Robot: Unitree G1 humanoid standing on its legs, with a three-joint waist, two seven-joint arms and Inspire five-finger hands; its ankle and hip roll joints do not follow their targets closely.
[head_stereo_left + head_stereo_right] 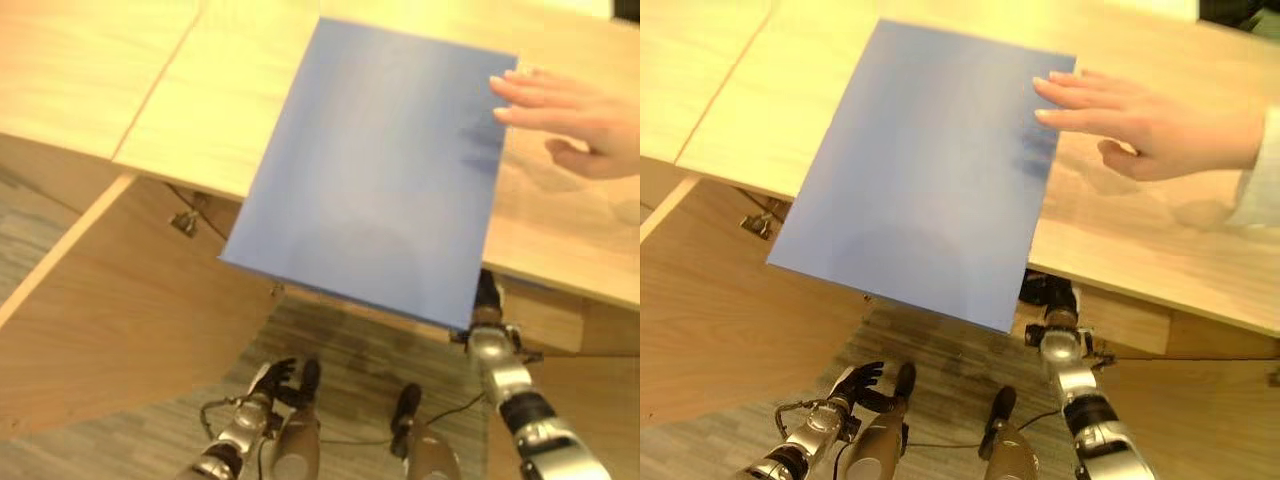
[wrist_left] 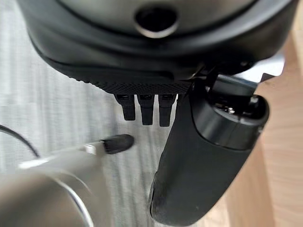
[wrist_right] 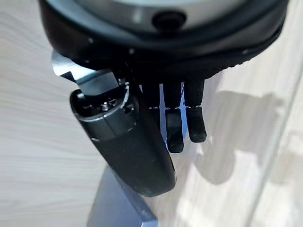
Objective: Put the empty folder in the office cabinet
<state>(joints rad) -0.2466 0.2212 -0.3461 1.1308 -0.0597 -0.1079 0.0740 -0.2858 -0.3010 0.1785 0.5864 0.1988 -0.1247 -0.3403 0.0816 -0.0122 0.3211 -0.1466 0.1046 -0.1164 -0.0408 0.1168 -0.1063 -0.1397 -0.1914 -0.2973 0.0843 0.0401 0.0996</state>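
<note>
While the blue folder lies flat on the light wooden desk, its near edge juts out past the desk's front edge, above the grey floor. The right hand reaches forward and down under the folder's near right corner; in the head views most of it is tucked under that corner and the desk edge. In the right wrist view the thumb lies over the blue corner of the folder and the fingers are clear of it, so the hand isn't pinching the corner between thumb and fingers. The left hand hangs low near the floor, well apart from the folder, with its fingers loosely relaxed and nothing in them; its wrist view shows the thumb and the fingers over the grey floor beside a wooden panel. A person's hand hovers above the desk, its fingertips over the folder's far right edge.
</note>
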